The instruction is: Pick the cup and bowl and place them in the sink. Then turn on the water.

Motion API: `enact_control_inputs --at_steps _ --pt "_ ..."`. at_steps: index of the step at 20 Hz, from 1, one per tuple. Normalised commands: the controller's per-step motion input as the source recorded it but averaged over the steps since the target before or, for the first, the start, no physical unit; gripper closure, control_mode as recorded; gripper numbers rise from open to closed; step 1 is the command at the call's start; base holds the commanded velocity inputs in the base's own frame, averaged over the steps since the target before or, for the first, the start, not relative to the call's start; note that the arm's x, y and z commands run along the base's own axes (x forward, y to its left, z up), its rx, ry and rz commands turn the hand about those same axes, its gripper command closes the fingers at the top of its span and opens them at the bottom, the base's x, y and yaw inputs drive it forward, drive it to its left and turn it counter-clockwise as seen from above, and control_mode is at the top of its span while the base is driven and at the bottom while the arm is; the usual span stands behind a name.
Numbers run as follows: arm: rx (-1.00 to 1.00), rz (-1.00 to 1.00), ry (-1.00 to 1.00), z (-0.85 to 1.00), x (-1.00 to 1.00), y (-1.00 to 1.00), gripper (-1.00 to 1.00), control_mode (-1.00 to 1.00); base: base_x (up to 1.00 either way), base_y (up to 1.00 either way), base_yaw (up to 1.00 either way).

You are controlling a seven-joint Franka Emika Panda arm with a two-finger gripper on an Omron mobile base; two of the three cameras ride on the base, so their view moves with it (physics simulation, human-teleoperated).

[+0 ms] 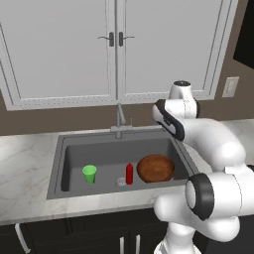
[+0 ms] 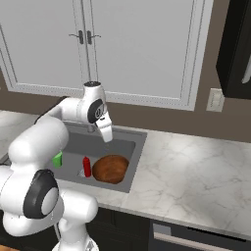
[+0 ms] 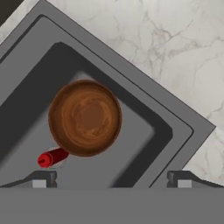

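- We see a marble bench (image 1: 30, 163) holding the sink (image 1: 67, 149).
- In the sink stand our cup (image 1: 90, 173), a red bottle (image 1: 129, 173) and the bowl (image 1: 156, 168).

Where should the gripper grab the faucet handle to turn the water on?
A guess: the slim lever beside the faucet at the sink's back edge, taken from above with open fingers either side. It is too small here to tell its pose. The gripper now hangs over the bowl.
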Motion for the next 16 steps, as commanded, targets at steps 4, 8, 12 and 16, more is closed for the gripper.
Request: enact_control_inputs --at_steps 4,8,12,16 --pt "-0.05 0.03 0.0 0.13 0.0 0.12 -1.0 -1.0 0.0 0.0 0.0" --pt "-0.09 0.03 -0.07 0.0 0.0 0.12 -1.0 -1.0 0.0 0.0 0.0" --pt "-0.1 0.04 -0.12 0.0 0.0 0.09 -1.0 -1.0 0.0 0.0 0.0" --pt "-0.08 0.09 -0.2 0.0 0.0 0.01 -1.0 -1.0 0.0 0.0 0.0"
